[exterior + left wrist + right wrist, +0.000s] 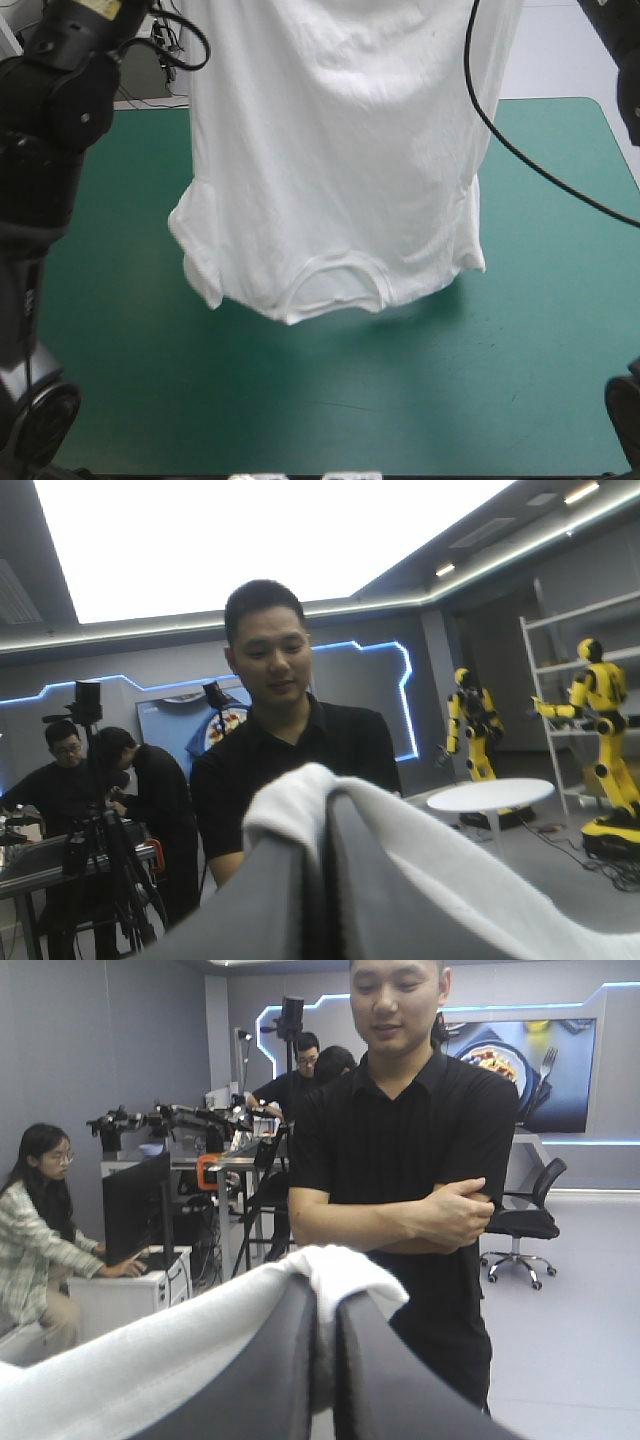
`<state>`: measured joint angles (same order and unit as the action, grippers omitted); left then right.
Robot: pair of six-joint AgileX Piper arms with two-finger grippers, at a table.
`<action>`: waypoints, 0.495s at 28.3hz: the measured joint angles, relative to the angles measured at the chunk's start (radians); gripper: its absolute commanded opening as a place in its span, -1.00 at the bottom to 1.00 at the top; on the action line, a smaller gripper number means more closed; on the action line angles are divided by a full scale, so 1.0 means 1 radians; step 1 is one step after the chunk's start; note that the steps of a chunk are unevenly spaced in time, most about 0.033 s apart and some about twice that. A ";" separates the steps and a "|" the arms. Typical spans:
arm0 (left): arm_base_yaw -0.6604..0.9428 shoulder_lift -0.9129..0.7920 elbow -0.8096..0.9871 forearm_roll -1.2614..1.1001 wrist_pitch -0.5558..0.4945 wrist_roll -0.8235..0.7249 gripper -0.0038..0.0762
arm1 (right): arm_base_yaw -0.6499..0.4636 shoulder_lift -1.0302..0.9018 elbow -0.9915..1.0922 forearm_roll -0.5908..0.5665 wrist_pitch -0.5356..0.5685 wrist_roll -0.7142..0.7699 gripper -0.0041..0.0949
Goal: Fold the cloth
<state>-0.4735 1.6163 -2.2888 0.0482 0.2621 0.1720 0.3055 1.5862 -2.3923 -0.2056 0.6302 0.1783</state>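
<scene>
A: How many end effectors are gripping?
B: Two. The left end effector (318,880) and the right end effector (325,1335) each pinch the one T-shirt (340,160), all but closed on it.
A: Where does it hang?
B: Upside down between them, collar lowest, over the single teal-green tabletop (300,410).

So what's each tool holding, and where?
Left tool and right tool both pinch the T-shirt at its hem end; collar hangs lowest.

White T-shirt (340,160), lifted — collar down, above table
</scene>
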 measured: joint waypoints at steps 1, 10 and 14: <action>0.025 0.051 -0.034 -0.013 -0.044 -0.016 -0.93 | -0.020 0.036 -0.042 0.013 -0.012 0.000 -0.95; 0.171 0.316 -0.446 -0.187 0.031 -0.062 -0.93 | -0.172 0.169 -0.224 0.184 -0.046 -0.058 -0.95; 0.184 0.345 -0.464 -0.193 0.235 -0.062 -0.93 | -0.176 0.183 -0.127 0.214 0.026 -0.096 -0.95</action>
<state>-0.2896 1.9613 -2.7530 -0.1446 0.4975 0.1105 0.1294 1.7695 -2.5195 0.0082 0.6561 0.0825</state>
